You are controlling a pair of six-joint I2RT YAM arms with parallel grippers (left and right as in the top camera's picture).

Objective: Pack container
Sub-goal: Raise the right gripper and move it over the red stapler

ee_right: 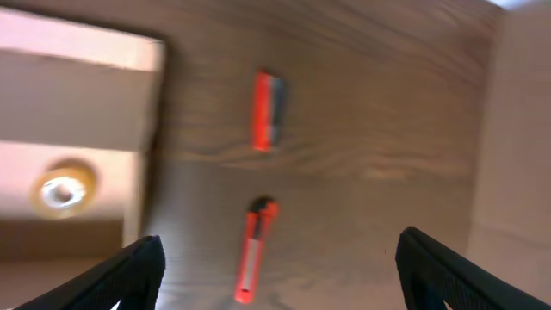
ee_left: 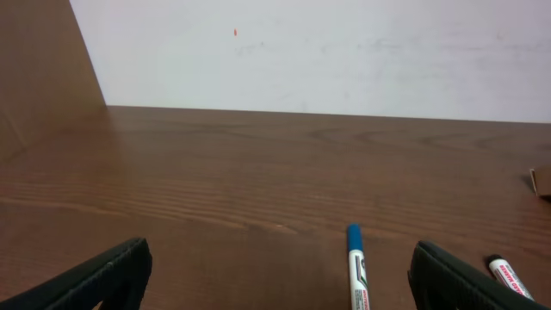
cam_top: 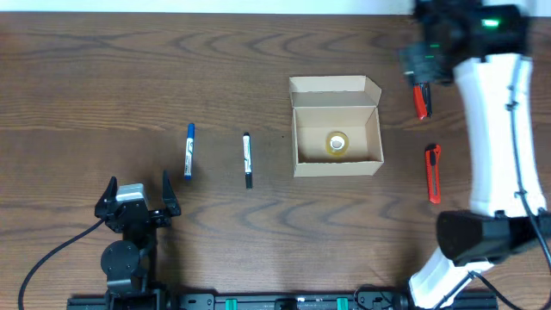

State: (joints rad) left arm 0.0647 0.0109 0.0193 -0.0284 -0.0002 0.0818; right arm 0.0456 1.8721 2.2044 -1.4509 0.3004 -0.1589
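Tan cardboard container (cam_top: 336,129) stands open right of centre on the surface (cam_top: 86,77) overhead, a tape roll (cam_top: 337,144) inside. A blue marker (cam_top: 188,151) and a black marker (cam_top: 247,159) lie to its left, an orange cutter (cam_top: 432,172) and a second orange tool (cam_top: 421,101) (possibly another cutter, it is blurred) to its right. Left wrist: left fingers (ee_left: 103,275) spread wide. Right wrist: right fingers (ee_right: 129,271) likewise apart.

Blurred overhead, the right end effector (cam_top: 424,69) partly covers a red-and-black tool (cam_top: 421,103). The blue-capped white marker (ee_left: 356,271) before the left end effector (ee_left: 280,280) is cut off below.
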